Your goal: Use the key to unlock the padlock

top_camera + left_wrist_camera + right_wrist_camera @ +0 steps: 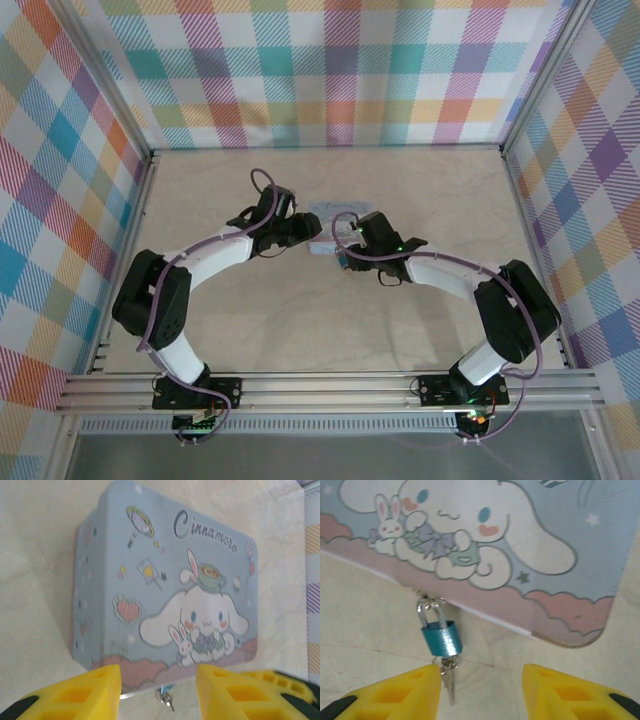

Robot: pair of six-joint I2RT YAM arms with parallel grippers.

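Two arms over a pale table (330,330), the largest item here. Left arm (200,270) and right arm (470,275): bend inward from the near rail, wrists close together near table centre, at 12 o'clock from the bases.

Next in size, pale-blue cartoon tin (165,580): lies flat on the table, lid up, just beyond the two wrists in the top view (325,212). Carries a pink band along the edge nearest both wrist cameras.

Left gripper (159,680): yellow fingers part open, clamped on nothing, just off the tin's pink edge. Right gripper (481,680): fingers likewise part open, gripping nothing, with the finger at 9 o'clock (405,695) just beside the key.

Padlock (441,639): blue body, silvery shackle, hooked to the tin's pink edge and lying on the table at 6 o'clock from that edge in the right wrist view. Both shackle legs sunk in the body. Seen too from the left wrist (165,696), small and blurred, low between the fingers.

Smallest, key (450,682): touches the padlock's underside and points to 6 o'clock. Cannot tell whether seated in the keyway.
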